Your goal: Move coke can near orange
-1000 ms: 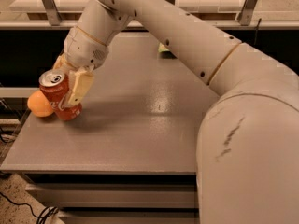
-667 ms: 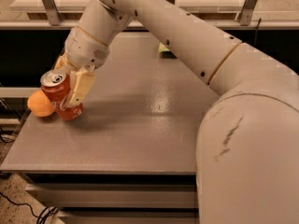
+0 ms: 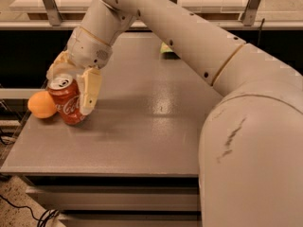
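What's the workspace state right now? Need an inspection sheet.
Surface: grey table, glossy top.
Job's things: coke can upright, near the table's edge; orange right beside it, on the edge side.
Clutter: small green item at the far edge, mostly hidden by the arm.
End effector: end effector over that same edge, fingers either side of the coke can, open.
Cables: black cables on the floor.
Surroundings: metal frame posts behind the table.
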Tool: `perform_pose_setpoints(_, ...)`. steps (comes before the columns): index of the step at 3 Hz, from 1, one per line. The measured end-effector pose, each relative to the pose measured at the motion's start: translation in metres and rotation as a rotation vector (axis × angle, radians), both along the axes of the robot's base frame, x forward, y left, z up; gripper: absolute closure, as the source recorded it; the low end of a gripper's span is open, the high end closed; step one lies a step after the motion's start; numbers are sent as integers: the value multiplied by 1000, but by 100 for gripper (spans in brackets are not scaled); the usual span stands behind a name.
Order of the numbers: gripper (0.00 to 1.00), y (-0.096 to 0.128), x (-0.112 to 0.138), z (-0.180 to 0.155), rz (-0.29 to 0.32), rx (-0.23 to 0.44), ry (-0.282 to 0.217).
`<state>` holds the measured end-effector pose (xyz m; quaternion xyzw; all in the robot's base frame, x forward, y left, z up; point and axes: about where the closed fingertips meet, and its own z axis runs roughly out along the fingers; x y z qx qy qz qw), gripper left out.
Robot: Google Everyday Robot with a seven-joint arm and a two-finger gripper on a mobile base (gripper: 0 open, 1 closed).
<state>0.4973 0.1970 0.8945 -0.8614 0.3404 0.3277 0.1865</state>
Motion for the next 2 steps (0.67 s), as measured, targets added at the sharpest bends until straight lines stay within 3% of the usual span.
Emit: perform_pose_setpoints(2, 0, 1, -2, 0, 7, 8, 5)
